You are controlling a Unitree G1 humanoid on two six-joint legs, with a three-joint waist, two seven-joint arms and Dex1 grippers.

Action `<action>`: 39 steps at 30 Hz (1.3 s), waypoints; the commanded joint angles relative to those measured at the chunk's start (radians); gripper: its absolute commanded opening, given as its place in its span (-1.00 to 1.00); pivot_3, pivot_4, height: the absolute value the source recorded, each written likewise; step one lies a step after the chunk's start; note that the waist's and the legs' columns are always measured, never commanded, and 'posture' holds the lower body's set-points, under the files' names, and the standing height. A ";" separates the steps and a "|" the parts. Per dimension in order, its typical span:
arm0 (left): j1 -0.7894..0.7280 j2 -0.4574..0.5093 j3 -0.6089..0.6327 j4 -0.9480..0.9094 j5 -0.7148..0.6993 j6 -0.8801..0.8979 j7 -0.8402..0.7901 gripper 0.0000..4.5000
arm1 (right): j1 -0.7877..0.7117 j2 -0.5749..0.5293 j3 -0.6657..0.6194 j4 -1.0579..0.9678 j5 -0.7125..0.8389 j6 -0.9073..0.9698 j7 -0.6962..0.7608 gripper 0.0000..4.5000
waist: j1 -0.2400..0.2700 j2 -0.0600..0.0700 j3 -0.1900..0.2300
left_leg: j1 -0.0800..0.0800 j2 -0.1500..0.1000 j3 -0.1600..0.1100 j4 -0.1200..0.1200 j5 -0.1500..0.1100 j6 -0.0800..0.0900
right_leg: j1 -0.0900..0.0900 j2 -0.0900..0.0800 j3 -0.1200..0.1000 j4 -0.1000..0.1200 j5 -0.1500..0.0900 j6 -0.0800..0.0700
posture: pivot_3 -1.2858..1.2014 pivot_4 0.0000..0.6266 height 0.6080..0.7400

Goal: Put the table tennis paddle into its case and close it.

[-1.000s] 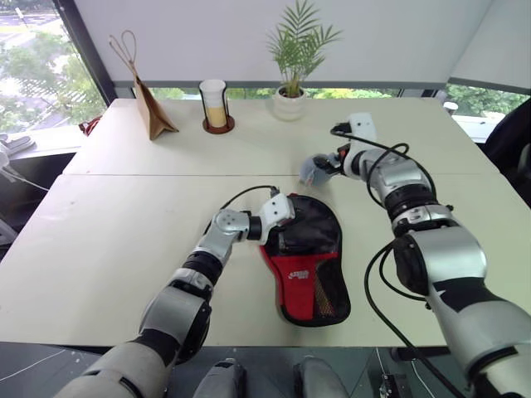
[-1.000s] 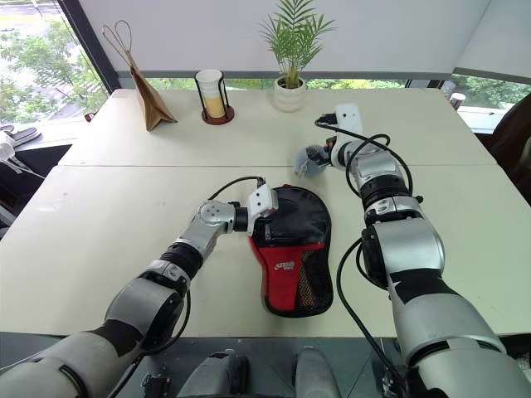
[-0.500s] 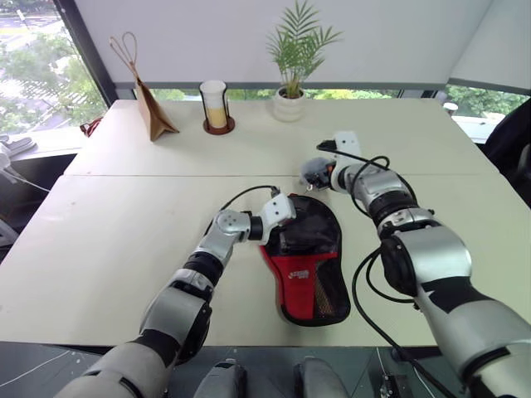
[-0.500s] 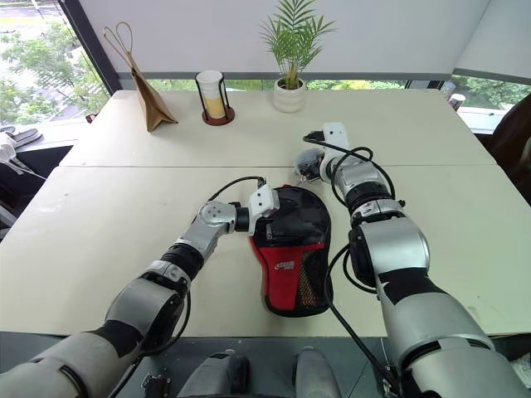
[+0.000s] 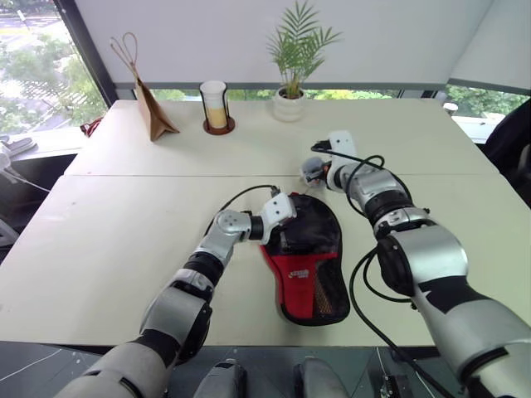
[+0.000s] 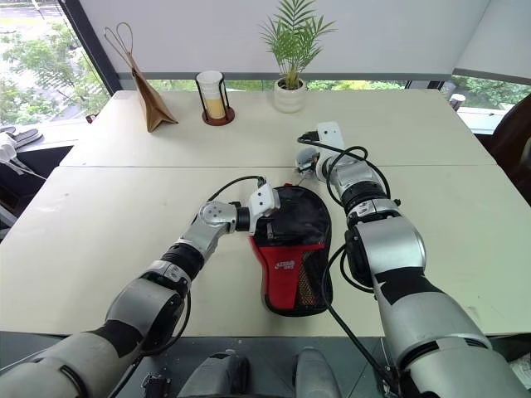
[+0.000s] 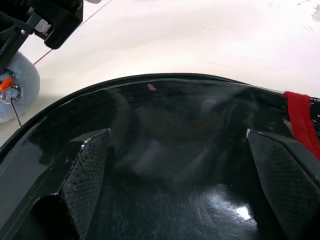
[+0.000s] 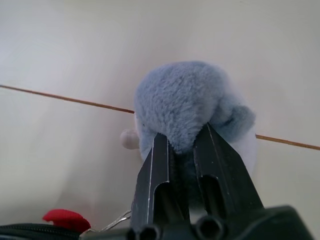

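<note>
Paddle case: flat on table, left gripper spread wide across its round black end; paddle apparently inside, unconfirmed. Right gripper: pinched onto grey-blue plush zipper charm just beyond the case's top. Step: closing; next likely drawing the charm along the zipper while the left steadies.

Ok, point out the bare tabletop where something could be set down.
Free: the near-left table, left of the left gripper, and the far right beyond the right gripper. Crowded: around the case and plush toy; bag, cup, plant line the far edge.

one case, one plush toy, one plant
</note>
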 commanded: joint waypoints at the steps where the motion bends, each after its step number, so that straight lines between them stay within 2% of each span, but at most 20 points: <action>1: 0.021 0.006 -0.044 0.041 0.049 0.030 0.015 1.00 | -0.004 -0.073 0.028 -0.080 -0.046 0.026 -0.006 -0.94 | 0.001 0.000 0.000 | 0.000 0.000 0.000 0.000 0.000 0.000 | 0.000 0.000 0.000 0.000 0.000 0.000 | 0.03 -0.52 1.00; 5: 0.022 0.002 -0.063 0.058 0.063 0.043 0.024 1.00 | 0.064 -0.122 0.041 -0.208 -0.054 0.126 -0.001 -0.94 | 0.007 0.000 0.000 | 0.000 -0.001 -0.002 0.001 0.000 0.000 | 0.001 0.000 0.000 0.000 0.000 0.000 | 0.03 -0.52 1.00; 11: 0.019 0.011 -0.096 0.095 0.081 0.086 0.039 1.00 | 0.246 -0.171 0.023 -0.590 -0.041 0.345 -0.008 -0.94 | 0.016 0.000 0.000 | 0.000 -0.002 -0.002 0.001 0.000 0.000 | 0.002 0.000 0.000 0.000 0.000 0.000 | 0.03 -0.52 1.00; 14: 0.018 0.012 -0.100 0.106 0.079 0.110 0.028 1.00 | 0.300 -0.163 -0.014 -0.706 -0.017 0.419 -0.034 -0.94 | 0.022 0.000 -0.001 | 0.000 -0.002 -0.002 0.001 0.000 0.000 | 0.002 0.000 0.000 0.000 0.000 0.000 | 0.03 -0.52 1.00; 17: 0.021 0.017 -0.109 0.110 0.089 0.104 0.029 1.00 | 0.316 -0.130 -0.094 -0.757 0.026 0.543 -0.101 -0.94 | 0.023 0.000 -0.001 | 0.001 -0.001 -0.002 0.001 0.000 0.000 | 0.002 0.000 0.000 0.000 0.000 0.000 | 0.03 -0.52 1.00; 20: 0.021 0.018 -0.108 0.110 0.088 0.106 0.030 1.00 | 0.335 -0.112 -0.120 -0.812 0.043 0.650 -0.141 -0.94 | 0.024 0.000 -0.002 | 0.001 -0.001 -0.002 0.001 0.000 0.000 | 0.002 0.000 0.000 0.001 0.000 0.000 | 0.03 -0.52 1.00; 30: 0.019 0.019 -0.114 0.109 0.085 0.104 0.040 1.00 | 0.487 -0.173 -0.010 -1.164 0.032 0.851 -0.117 -0.94 | 0.026 0.000 -0.005 | 0.001 -0.001 -0.002 0.000 0.000 0.000 | 0.002 0.000 0.000 0.001 0.000 0.000 | 0.03 -0.52 1.00; 39: 0.017 0.017 -0.114 0.105 0.080 0.102 0.046 1.00 | 0.616 -0.222 0.050 -1.381 0.040 0.952 -0.097 -0.94 | 0.027 0.000 -0.008 | 0.002 -0.001 -0.002 0.000 0.000 0.000 | 0.003 0.001 0.000 0.001 0.000 0.000 | 0.03 -0.52 1.00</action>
